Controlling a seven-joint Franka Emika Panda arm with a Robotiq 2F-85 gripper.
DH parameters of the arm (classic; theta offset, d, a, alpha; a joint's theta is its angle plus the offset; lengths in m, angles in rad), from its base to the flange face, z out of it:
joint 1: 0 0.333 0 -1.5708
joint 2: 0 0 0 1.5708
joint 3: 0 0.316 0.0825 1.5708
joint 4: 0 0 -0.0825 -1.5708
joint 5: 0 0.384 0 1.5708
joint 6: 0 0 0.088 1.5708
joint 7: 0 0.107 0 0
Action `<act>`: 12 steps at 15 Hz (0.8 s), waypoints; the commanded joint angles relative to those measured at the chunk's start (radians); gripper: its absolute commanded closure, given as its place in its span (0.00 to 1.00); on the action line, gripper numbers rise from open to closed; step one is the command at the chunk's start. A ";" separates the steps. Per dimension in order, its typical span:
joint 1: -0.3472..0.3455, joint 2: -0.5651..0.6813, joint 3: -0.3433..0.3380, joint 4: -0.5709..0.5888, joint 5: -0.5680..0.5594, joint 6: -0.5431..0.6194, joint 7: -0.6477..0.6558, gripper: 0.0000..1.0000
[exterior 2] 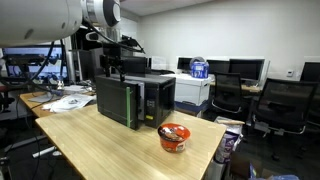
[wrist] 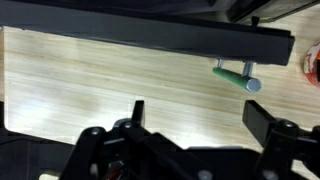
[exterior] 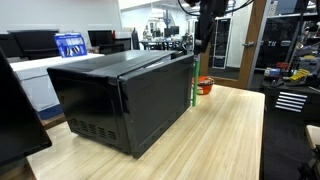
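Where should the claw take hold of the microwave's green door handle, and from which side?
Probably mid-bar on the green handle, coming from the door front of the microwave: the upright bar stands off the door on posts, leaving a gap for a finger.

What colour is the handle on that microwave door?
Green; the handle shows best in the wrist view.
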 commanded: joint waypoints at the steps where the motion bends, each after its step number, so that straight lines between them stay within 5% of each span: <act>1: 0.040 0.001 0.020 0.005 0.010 -0.005 0.000 0.00; 12: 0.021 0.003 -0.033 0.106 -0.002 0.050 0.000 0.00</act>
